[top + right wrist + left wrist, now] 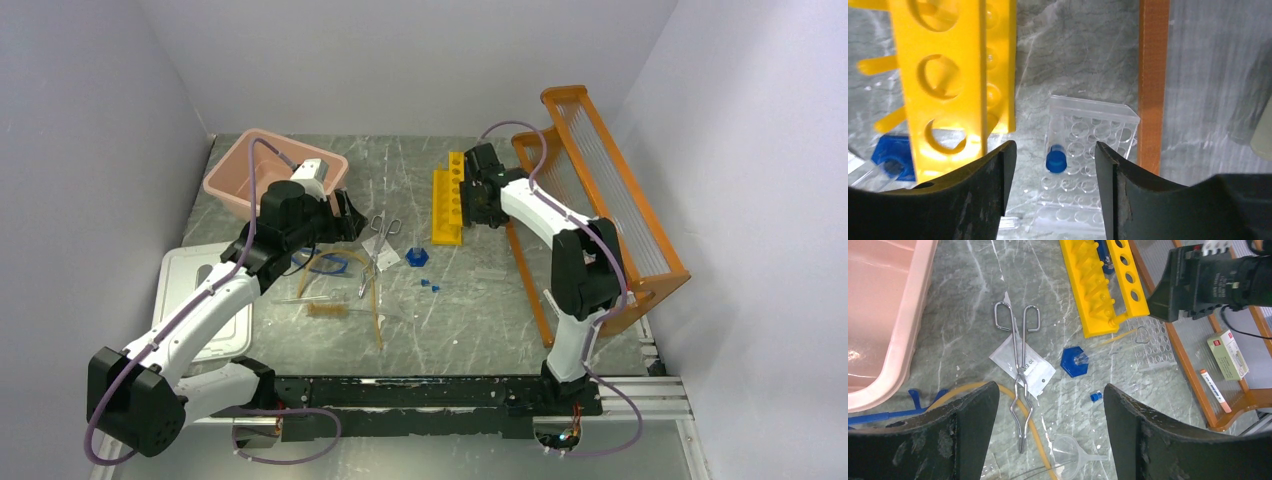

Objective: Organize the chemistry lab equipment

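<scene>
**A:** While the right gripper (1054, 147) hangs with its jaws parted and nothing between them, where is the cap?

**B:** A tiny blue cap (1056, 159) stands in a well of the clear well rack (1098, 125), right under the gap. It touches neither finger, as far as I can see.

**A:** What could spoil that?

**B:** A crooked lift, I'd judge. A finger brushing the cap could flick it out, and that rack looks light enough to tip. The yellow tube rack (955, 75) crowds one finger. The rail of the orange shelf rack (1153, 75) runs just beyond the other, so there's little room to swing.

**A:** And the left gripper (1050, 390)?

**B:** It's spread wide, holding nothing, and hovering over the clutter. The metal crucible tongs (1021, 372) lie across the white packet (1038, 371), and the amber rubber tubing (1034, 434) runs beneath their tips. Closing on the tongs could drag the packet or snag the tubing.

**A:** Anything else nearby?

**B:** A blue hexagonal base (1074, 361) and a loose blue cap (1094, 396) lie just beside them, and a clear funnel (1068, 447) sits near the tubing. The blue-framed goggles (878, 417) poke out beside the pink tub (888, 315). They're all small things and easy to scatter.
</scene>
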Robot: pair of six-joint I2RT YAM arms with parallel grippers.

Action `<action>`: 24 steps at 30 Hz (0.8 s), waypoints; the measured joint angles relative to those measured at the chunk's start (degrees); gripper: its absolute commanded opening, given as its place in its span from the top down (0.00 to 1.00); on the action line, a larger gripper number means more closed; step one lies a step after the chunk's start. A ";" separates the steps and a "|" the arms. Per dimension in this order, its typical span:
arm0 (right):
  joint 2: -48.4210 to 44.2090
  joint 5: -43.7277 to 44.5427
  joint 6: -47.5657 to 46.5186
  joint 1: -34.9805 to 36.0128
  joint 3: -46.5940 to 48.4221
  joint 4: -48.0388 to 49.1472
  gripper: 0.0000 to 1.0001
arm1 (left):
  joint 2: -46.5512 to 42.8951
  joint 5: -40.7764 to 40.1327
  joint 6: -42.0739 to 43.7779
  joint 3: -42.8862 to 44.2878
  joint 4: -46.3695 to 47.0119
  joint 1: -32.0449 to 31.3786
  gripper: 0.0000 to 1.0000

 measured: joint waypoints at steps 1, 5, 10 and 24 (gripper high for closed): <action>-0.61 -0.11 0.20 0.02 0.07 -0.28 0.37 | 0.02 -0.02 0.04 0.07 0.00 0.00 0.19; -5.84 -0.92 0.55 0.04 -0.20 -0.74 0.39 | 0.11 0.00 0.37 1.11 -0.83 0.00 0.18; -16.55 -1.92 -0.81 2.69 -5.46 0.48 0.47 | 0.04 0.00 0.39 2.32 -1.20 0.00 0.16; -23.17 -7.15 -4.22 18.56 -26.29 6.05 0.62 | -0.81 0.04 -0.50 2.60 -3.89 0.00 0.12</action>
